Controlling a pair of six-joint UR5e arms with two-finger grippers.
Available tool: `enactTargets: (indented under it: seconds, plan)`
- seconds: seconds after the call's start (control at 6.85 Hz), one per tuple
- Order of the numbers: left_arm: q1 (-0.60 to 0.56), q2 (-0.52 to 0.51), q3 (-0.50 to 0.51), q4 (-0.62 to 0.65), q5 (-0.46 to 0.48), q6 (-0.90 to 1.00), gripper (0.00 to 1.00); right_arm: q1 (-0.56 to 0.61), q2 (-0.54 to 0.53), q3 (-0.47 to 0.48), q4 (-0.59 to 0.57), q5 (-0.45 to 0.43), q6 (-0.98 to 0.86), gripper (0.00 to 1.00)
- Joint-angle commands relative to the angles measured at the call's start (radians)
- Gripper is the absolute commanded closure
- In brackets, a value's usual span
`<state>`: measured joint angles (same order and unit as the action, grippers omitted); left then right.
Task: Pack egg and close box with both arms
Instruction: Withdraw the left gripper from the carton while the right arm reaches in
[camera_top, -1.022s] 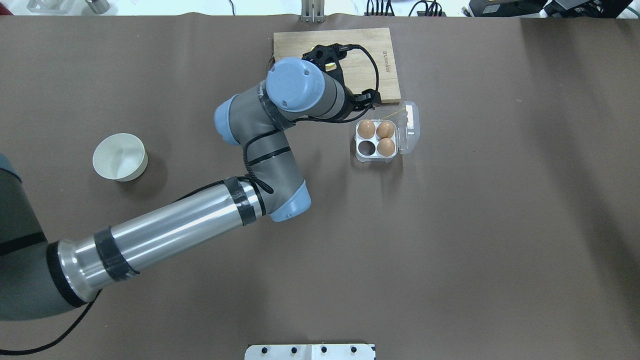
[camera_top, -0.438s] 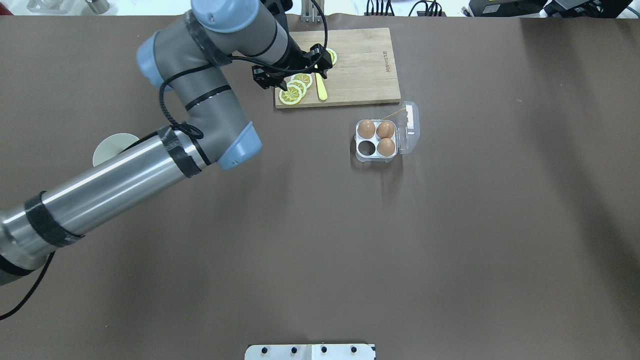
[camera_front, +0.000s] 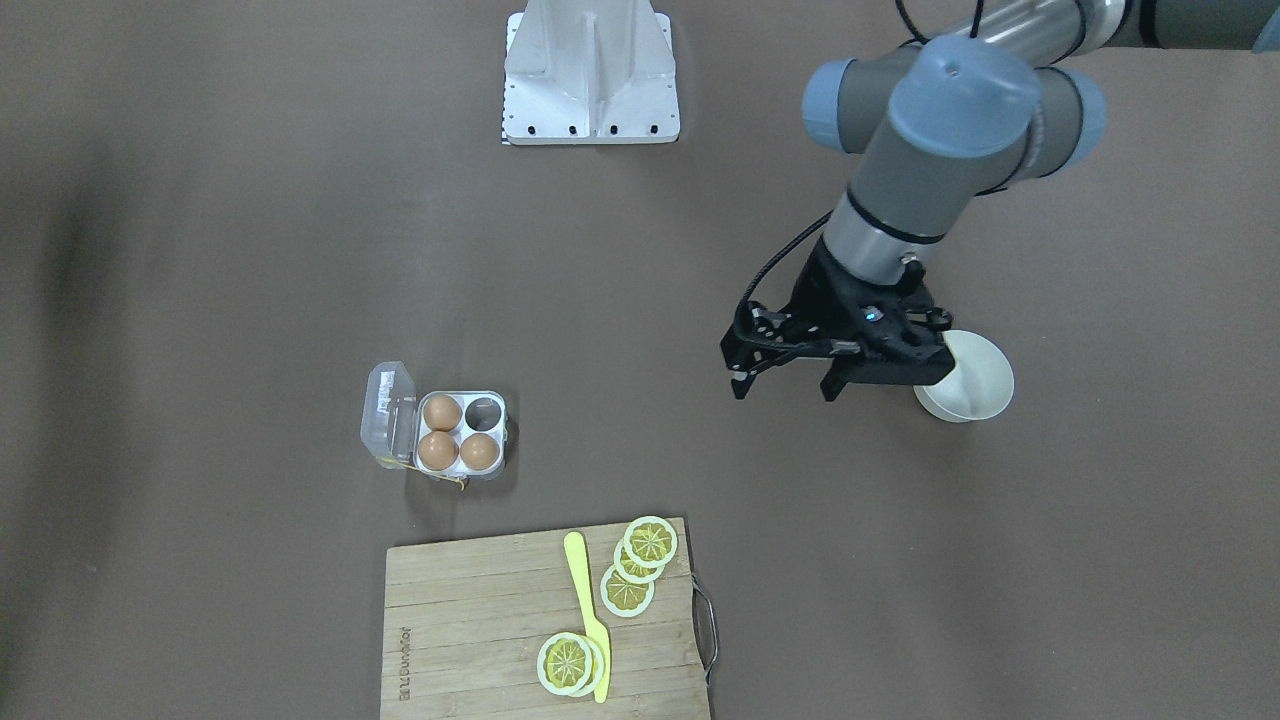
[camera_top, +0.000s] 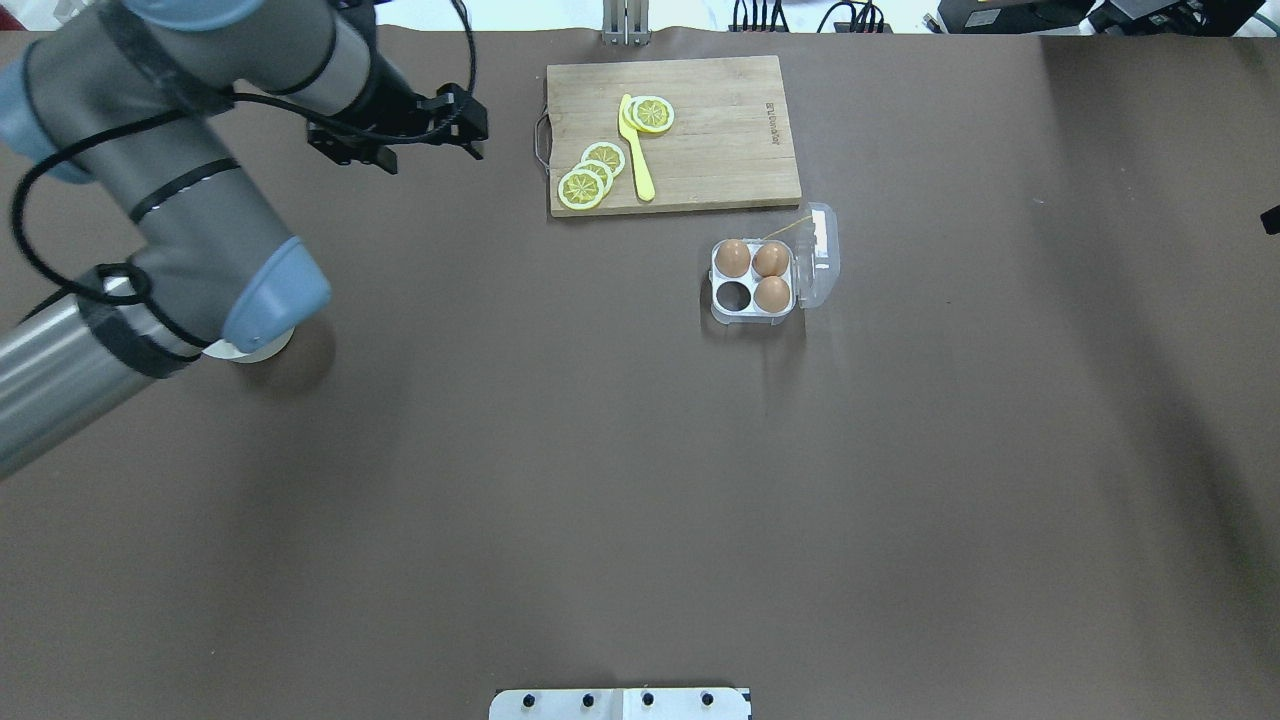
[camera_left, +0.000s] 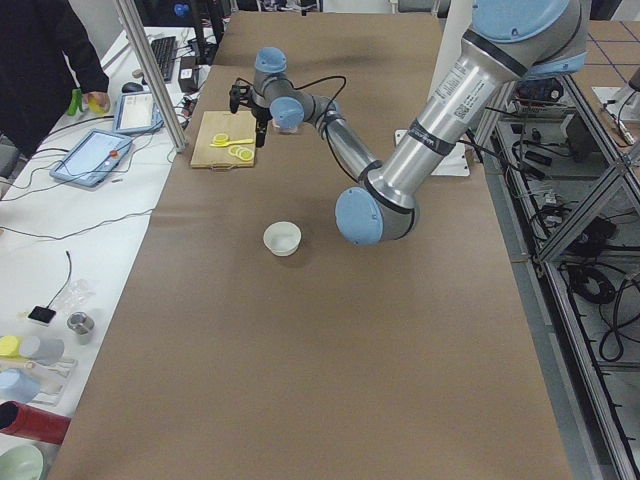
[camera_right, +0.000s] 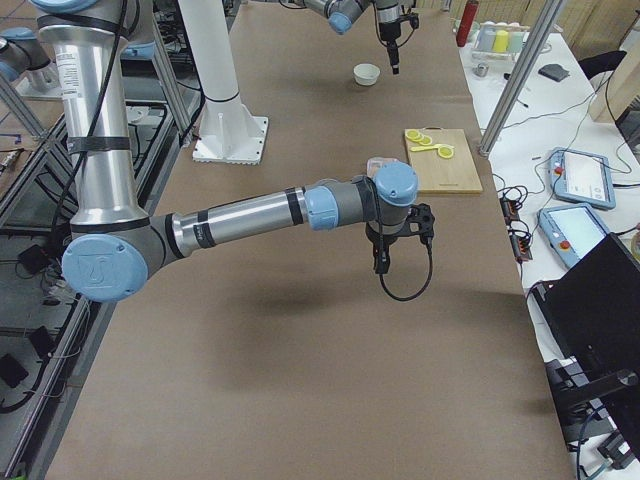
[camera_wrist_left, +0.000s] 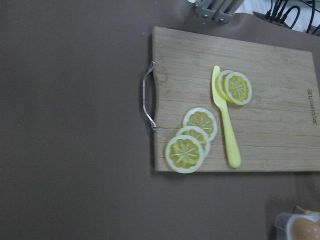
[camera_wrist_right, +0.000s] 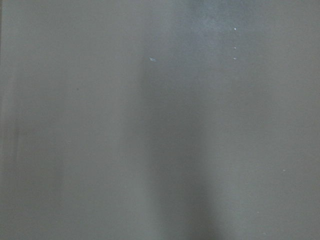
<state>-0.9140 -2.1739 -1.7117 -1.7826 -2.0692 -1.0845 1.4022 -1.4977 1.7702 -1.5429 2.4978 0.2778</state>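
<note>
On the brown table, near the middle, sits the little egg box. Its clear lid is open and swung out to the side, away from the left arm. A yellow thread runs from the far edge of the box.

Three brown eggs sit in three of the four cups. They all look the same, so I cannot tell one from another. The fourth cup is the empty cup, on the side of the box nearest the left arm.

Just beyond the box lies a wooden board. It holds some lemon slices and a yellow knife.

The left claw hangs in the air with its two fingers spread wide. It grips nothing. It is well apart from the box, between the board and a white bowl. From the front, the claw covers part of the bowl's rim. From above, the arm's elbow hides most of the bowl.

The right arm reaches out high over bare table. The right claw points down, and the side view does not let me tell if its fingers are apart or together. Its own camera sees only brown table.
</note>
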Motion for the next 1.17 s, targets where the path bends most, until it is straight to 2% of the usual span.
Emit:
enactTargets:
  seconds: [0.0,0.15,0.29,0.44,0.73,1.02]
  plan:
    - [-0.122,0.106,-0.071,0.012,-0.145,0.075,0.03,-0.137,0.026,-0.032,0.236,-0.017,0.279,0.34]
    - [-0.147,0.152,-0.071,0.012,-0.152,0.169,0.03,-0.206,0.066,-0.072,0.341,-0.022,0.367,0.74]
    - [-0.179,0.173,-0.069,0.012,-0.167,0.208,0.03,-0.254,0.13,-0.143,0.415,-0.022,0.436,0.92]
    - [-0.209,0.178,-0.071,0.014,-0.193,0.212,0.03,-0.322,0.192,-0.185,0.452,-0.049,0.504,1.0]
    - [-0.22,0.178,-0.071,0.014,-0.203,0.212,0.03,-0.428,0.276,-0.189,0.455,-0.126,0.653,1.0]
    - [-0.233,0.178,-0.069,0.014,-0.206,0.213,0.03,-0.462,0.326,-0.207,0.455,-0.143,0.727,1.0]
